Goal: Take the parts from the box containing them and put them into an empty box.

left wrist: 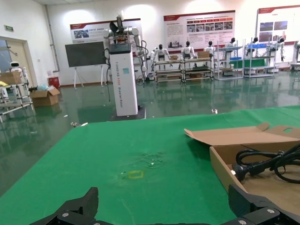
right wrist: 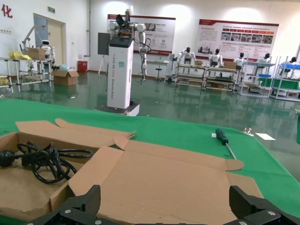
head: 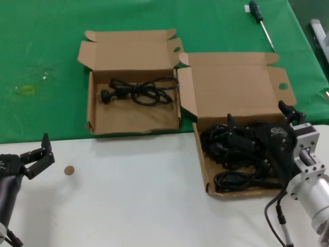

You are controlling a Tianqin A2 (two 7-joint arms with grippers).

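Note:
The larger brown box (head: 231,85) stands at the right with its lid open and holds a pile of black power cords (head: 231,154). My right gripper (head: 260,117) hovers just above that pile, open and empty; in the right wrist view (right wrist: 164,204) its fingers are spread wide over the lid (right wrist: 178,178). The smaller brown box (head: 134,127) at centre left holds one coiled black cord (head: 138,90), also seen in the right wrist view (right wrist: 44,161) and the left wrist view (left wrist: 265,164). My left gripper (head: 43,154) rests open and empty over the white table at the lower left (left wrist: 164,206).
A screwdriver (head: 261,23) lies on the green cloth at the back right, also in the right wrist view (right wrist: 224,140). A small brown disc (head: 69,170) lies on the white table near my left gripper. A yellow mark (head: 24,90) is on the cloth at left.

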